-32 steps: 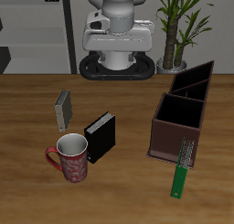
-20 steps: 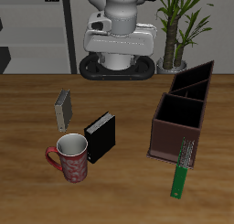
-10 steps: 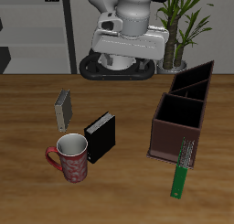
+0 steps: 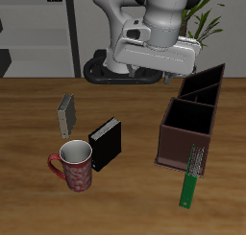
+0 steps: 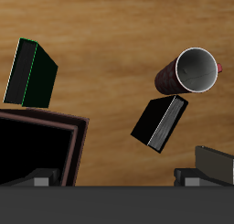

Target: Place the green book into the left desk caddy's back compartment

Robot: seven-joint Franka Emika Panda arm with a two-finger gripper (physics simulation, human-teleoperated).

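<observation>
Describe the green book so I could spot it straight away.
Find the big dark maroon box with black dividers on the wooden table. At its corner nearest the table's front edge a thick book stands upright just in front of it: that is the green book. It alone is bright green with a pale speckled end; the black book and small grey book are much the same shape.

Bright-green book [image 4: 192,177], maroon-brown caddy [image 4: 183,144], red mug [image 4: 75,166]

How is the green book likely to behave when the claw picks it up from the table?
The green book stands upright near the table's front edge, just before the left desk caddy, so its top probably gives a good edge to grip. Being short and blocky, it may tilt if held near one end. It looks stiff and probably light.
</observation>
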